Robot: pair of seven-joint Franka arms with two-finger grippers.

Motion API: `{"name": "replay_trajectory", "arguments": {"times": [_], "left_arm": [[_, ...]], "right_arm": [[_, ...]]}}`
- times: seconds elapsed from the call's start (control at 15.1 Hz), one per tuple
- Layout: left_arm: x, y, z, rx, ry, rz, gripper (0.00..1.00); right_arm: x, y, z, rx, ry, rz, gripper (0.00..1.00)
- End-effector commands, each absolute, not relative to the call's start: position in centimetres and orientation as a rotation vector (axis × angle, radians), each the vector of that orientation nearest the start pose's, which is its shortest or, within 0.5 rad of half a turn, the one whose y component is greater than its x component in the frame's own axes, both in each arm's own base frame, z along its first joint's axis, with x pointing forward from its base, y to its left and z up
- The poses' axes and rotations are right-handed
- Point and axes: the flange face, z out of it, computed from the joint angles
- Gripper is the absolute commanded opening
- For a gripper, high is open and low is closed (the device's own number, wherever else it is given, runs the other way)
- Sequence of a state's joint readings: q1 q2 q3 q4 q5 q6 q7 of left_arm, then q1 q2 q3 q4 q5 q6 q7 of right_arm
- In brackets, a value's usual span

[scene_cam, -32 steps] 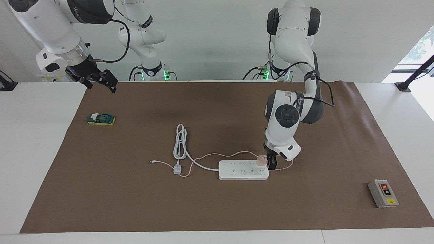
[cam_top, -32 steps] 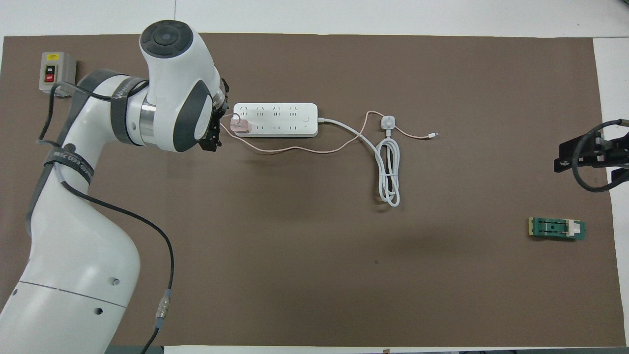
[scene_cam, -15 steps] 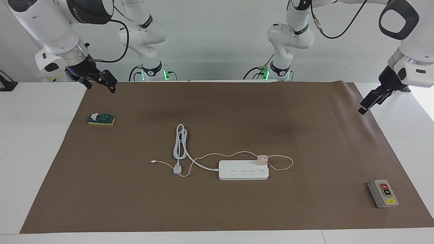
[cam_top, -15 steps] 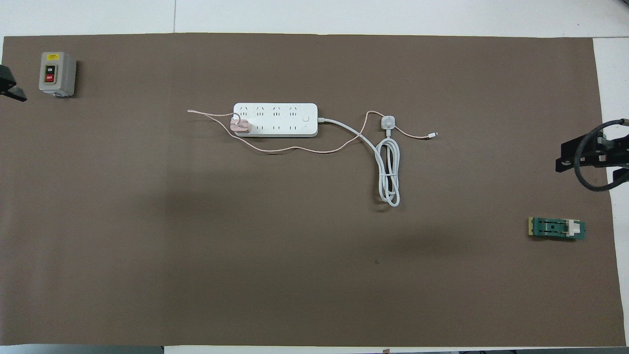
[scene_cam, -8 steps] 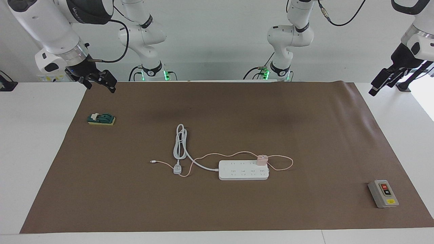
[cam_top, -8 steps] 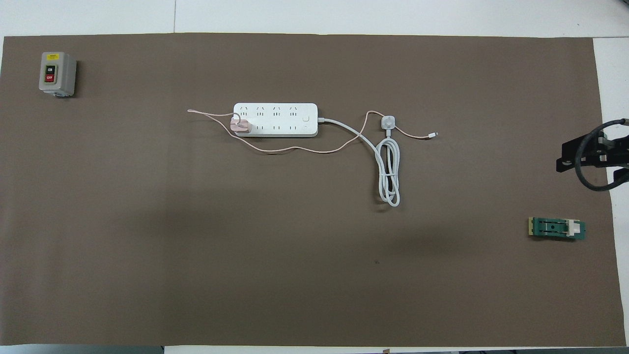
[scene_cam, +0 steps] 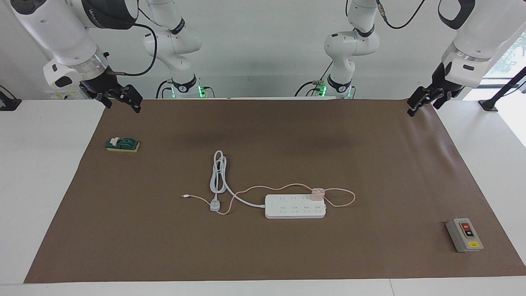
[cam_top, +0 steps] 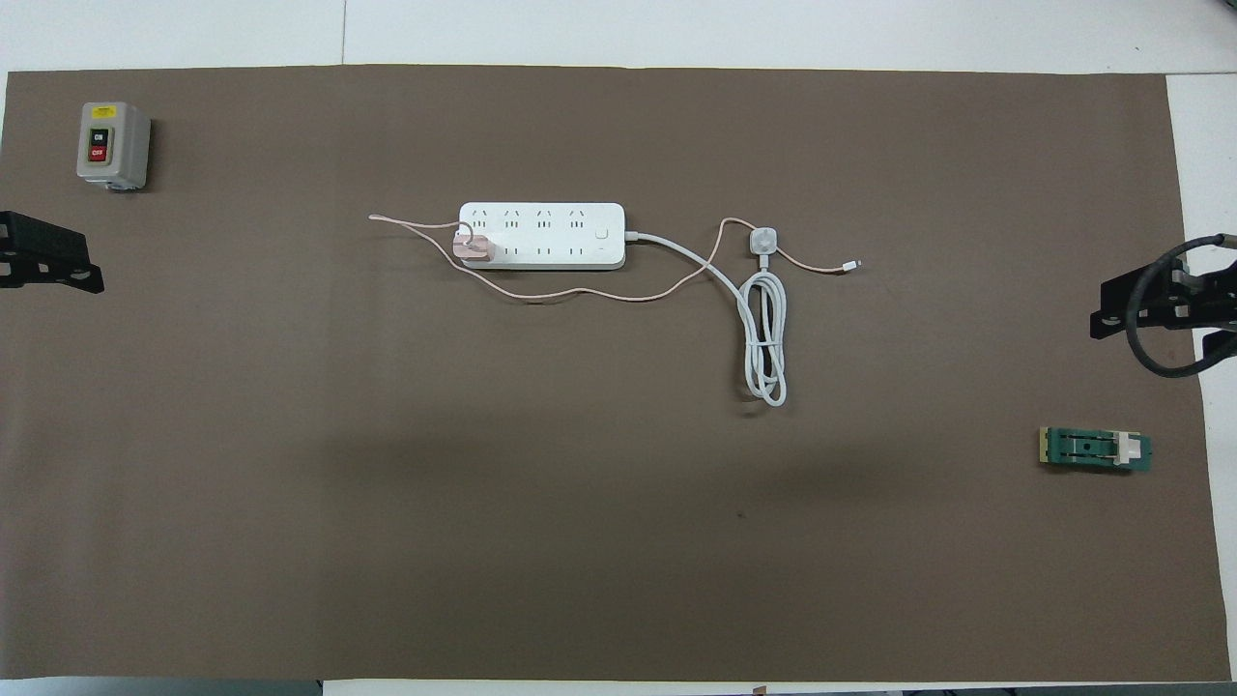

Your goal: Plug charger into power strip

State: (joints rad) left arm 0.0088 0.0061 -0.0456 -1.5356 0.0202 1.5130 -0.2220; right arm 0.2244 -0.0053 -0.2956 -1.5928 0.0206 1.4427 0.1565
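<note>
Seemingly done: the charger (scene_cam: 317, 194) sits plugged into the power strip (scene_cam: 295, 206) at its three-o'clock end facing the robots, while left gripper (scene_cam: 421, 101) and right gripper (scene_cam: 121, 98) hang clear, jaws apart, needing only a seating check.

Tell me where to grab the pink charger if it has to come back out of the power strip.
Grip the charger by its cube body, fingers across two opposite side faces, coming straight down from above. It stands upright on the end socket of the power strip at the left arm's end, so its sides look free; keep off its thin cable.
</note>
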Motion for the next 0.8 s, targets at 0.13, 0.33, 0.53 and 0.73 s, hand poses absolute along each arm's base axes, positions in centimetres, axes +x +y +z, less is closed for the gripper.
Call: {"name": "replay_trajectory", "arguments": {"times": [0.13,0.33,0.53,0.73], "left_arm": [[53.5,-5.3,62.3,-3.087,-0.024,0.094,1.0],[53.6,-6.6,62.3,-3.136,0.002,0.084,1.0],[53.8,-6.7,62.1,-3.142,0.0,0.073,1.0],[53.8,-6.7,62.4,-3.144,0.074,0.052,1.0]], "right_arm": [[53.4,-3.6,61.1,-3.08,0.319,0.21,1.0],[53.3,-3.7,61.1,-3.08,0.323,0.21,1.0],[53.3,-3.7,61.1,-3.08,0.323,0.21,1.0],[53.4,-3.7,61.1,-3.083,0.322,0.208,1.0]]}}
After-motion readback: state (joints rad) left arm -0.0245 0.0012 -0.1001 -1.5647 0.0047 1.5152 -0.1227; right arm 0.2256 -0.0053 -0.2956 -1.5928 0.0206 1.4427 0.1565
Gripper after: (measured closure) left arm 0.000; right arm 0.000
